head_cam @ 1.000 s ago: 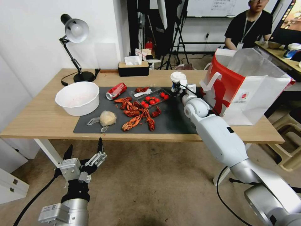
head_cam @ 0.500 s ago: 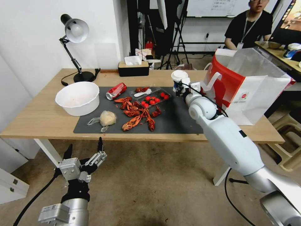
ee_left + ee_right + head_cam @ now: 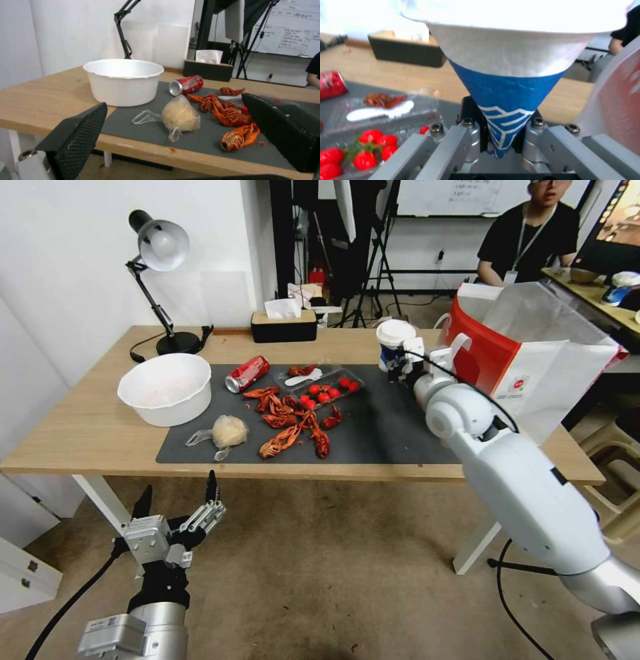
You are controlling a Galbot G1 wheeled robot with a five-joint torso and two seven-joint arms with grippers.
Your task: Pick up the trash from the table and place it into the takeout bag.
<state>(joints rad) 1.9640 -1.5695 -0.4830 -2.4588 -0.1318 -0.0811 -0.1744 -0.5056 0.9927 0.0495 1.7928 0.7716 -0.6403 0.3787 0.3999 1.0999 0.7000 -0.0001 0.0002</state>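
The right gripper [image 3: 400, 361] has its jaws clamped on the blue white-lidded paper cup [image 3: 393, 343], holding it upright above the dark grey mat [image 3: 380, 433] at about 1 o'clock from the mat's centre. In the right wrist view the cup [image 3: 508, 85] sits squarely between the jaws, its narrow blue base pinched low down and its white lid flaring wide above them. The cup hangs just beside the red side of the takeout bag [image 3: 533, 373], which stands at the bench's [image 3: 87, 433] 3 o'clock end.

The left gripper [image 3: 177, 500] is held level in front of the bench's near edge, higher than its top, at about 7 o'clock, jaws apart and holding nothing. In the left wrist view, the small clear bag with pale lump [image 3: 178, 116] lies on the mat beyond its spread jaws, well apart from them.

Also on the mat are the red soda can [image 3: 247, 374], lying on its side at 11 o'clock, red crayfish shells [image 3: 293, 423] near the middle, and a clear tray of cherry tomatoes [image 3: 327, 390]. The big white round bowl [image 3: 165, 388] stands at 9 o'clock.
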